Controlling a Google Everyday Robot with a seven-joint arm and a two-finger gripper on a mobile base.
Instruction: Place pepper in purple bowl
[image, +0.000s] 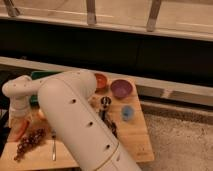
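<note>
One gripper (19, 119), hold undeterminable, is positioned at the pepper (20, 132); purple bowl (121, 88) is set well apart; neighbouring grape bunch (30, 141) could be snagged instead.

The robot's bulky white arm (75, 120) spans the wooden counter (137, 142). Its gripper (19, 121) hangs at the far left, just above the slim red-orange pepper (21, 132). The small round purple bowl (121, 88) sits well apart from both, beside 1 orange-red bowl (101, 81).
</note>
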